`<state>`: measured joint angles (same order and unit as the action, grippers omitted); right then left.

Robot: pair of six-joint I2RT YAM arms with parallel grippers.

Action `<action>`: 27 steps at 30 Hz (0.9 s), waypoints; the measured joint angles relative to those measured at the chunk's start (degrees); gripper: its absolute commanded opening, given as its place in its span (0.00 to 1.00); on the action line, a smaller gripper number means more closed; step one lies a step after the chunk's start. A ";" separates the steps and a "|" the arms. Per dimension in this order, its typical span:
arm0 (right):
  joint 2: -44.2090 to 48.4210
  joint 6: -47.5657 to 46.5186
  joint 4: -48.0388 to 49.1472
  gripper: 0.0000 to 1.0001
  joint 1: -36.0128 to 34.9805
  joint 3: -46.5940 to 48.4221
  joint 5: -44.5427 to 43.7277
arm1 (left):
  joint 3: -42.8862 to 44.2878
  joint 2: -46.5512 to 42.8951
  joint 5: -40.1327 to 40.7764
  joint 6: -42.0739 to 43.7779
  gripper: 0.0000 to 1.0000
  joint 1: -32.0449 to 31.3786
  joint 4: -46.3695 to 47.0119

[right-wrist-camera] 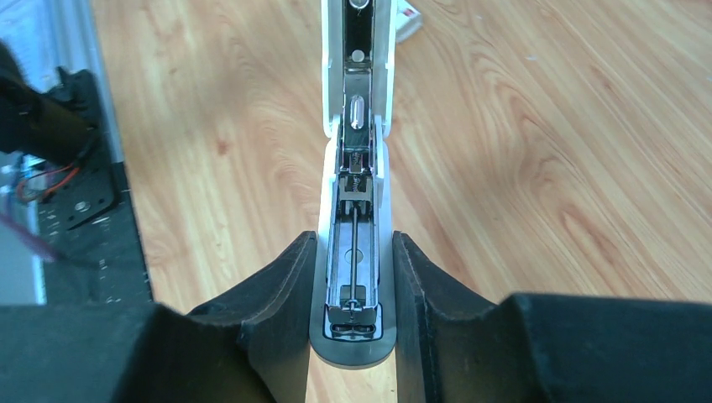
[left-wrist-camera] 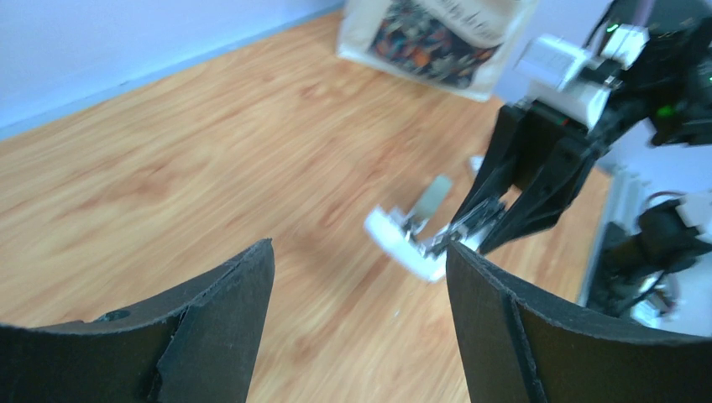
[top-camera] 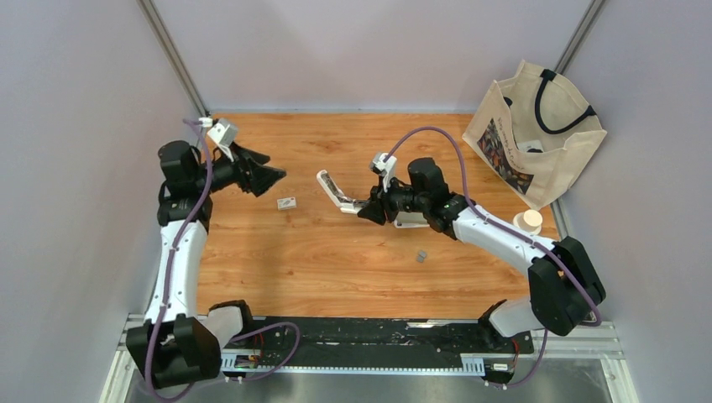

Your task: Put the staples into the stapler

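Found the right gripper (top-camera: 363,210) (right-wrist-camera: 353,252) clamped on the white stapler (top-camera: 336,191) (right-wrist-camera: 357,168) (left-wrist-camera: 411,231), hinged open. Spotted the staples (top-camera: 421,255) lying loose on the table (top-camera: 294,269), nearer and a little right of that gripper, apart from it. Saw the left gripper (top-camera: 273,178) (left-wrist-camera: 359,252) spread wide and empty, well to their left

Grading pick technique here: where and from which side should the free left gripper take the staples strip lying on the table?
Likely pinch the staples across the narrow width, coming straight down. The strip is tiny and lies flat on the table, apart from everything else, so no side approach gets under it. The left gripper is open and empty.
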<state>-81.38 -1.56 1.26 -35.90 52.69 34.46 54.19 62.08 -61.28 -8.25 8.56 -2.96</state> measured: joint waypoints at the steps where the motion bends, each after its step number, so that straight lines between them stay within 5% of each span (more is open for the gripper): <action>1: -0.31 0.00 0.00 0.00 -0.17 0.00 -1.42 | 0.26 -1.40 -0.04 2.91 0.83 2.29 -4.37; 13: -8.90 -0.15 2.80 0.00 -6.58 3.72 -22.23 | 2.99 -0.66 -1.09 38.62 0.84 31.71 -52.89; 20: -16.13 1.36 5.14 0.00 -9.27 6.47 -30.42 | 2.75 2.21 -3.06 51.39 0.84 34.58 -65.48; 27: -22.29 2.45 5.49 0.00 -11.30 10.54 -37.51 | 2.69 1.01 -4.11 53.81 0.85 34.67 -67.49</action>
<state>-103.68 0.89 6.74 -47.20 63.22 -3.05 56.88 63.09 -65.39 45.56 43.22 -70.46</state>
